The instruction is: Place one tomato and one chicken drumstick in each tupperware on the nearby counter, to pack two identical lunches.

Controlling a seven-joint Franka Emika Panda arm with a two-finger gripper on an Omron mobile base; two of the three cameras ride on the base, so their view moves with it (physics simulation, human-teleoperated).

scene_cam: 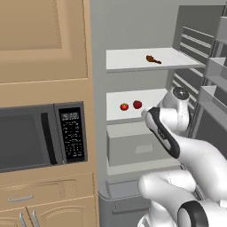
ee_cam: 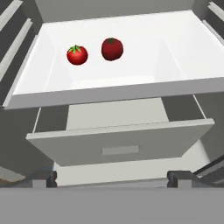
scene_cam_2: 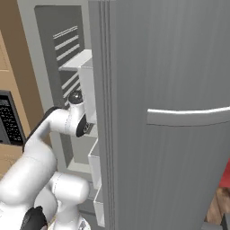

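Two small red tomatoes lie side by side on the middle shelf [scene_cam: 116, 116] of the open fridge: the left one [scene_cam: 124, 107] [ee_cam: 77, 55] shows its green stalk, the right one [scene_cam: 137, 104] [ee_cam: 112, 48] is darker. A brown chicken drumstick [scene_cam: 153, 59] rests on the shelf above. My gripper [ee_cam: 113, 179] hangs in front of and below the tomato shelf, open wide with nothing between its fingers [ee_cam: 46, 177]. The tupperware and the counter are out of view.
A white drawer [ee_cam: 118, 144] juts out under the tomato shelf. The fridge's grey door [scene_cam_2: 170, 112] stands open on the right, its bins [scene_cam: 215, 71] close beside my arm. A microwave [scene_cam: 40, 135] sits in tan cabinets to the left.
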